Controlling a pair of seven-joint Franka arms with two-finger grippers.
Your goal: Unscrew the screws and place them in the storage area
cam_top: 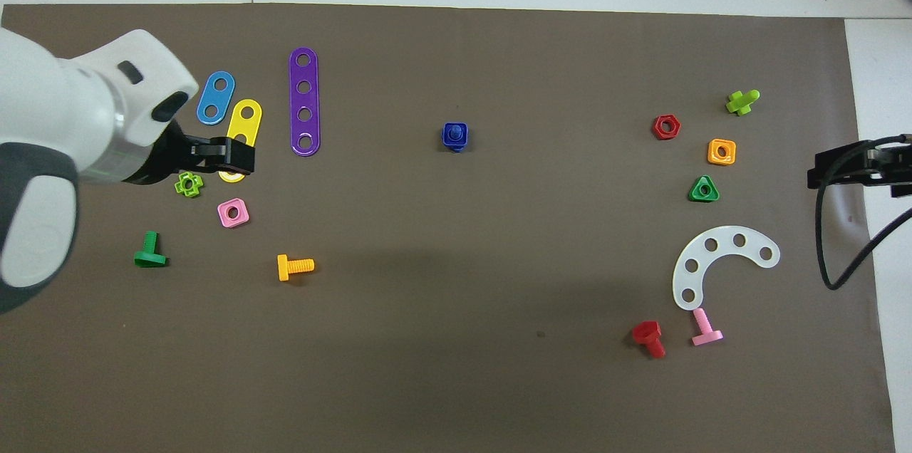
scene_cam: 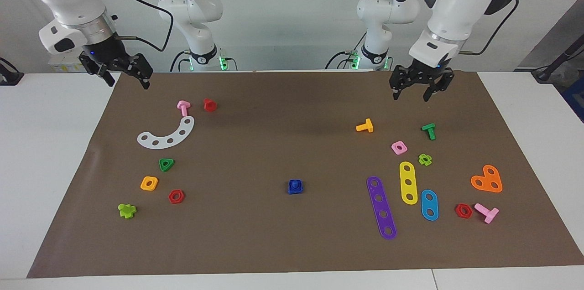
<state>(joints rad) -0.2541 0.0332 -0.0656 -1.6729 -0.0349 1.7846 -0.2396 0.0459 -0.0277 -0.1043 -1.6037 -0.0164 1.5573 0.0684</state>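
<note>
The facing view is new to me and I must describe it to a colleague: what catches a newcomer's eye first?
The dark-blue screw in its square nut, alone mid-mat, stands out. Bright toy parts cluster at both ends: the white curved strip with small nuts toward the right arm's end, the purple strip and yellow strip toward the left arm's. The left gripper hangs open above the mat, well inside its edges; the right gripper waits, open, over its corner.
</note>
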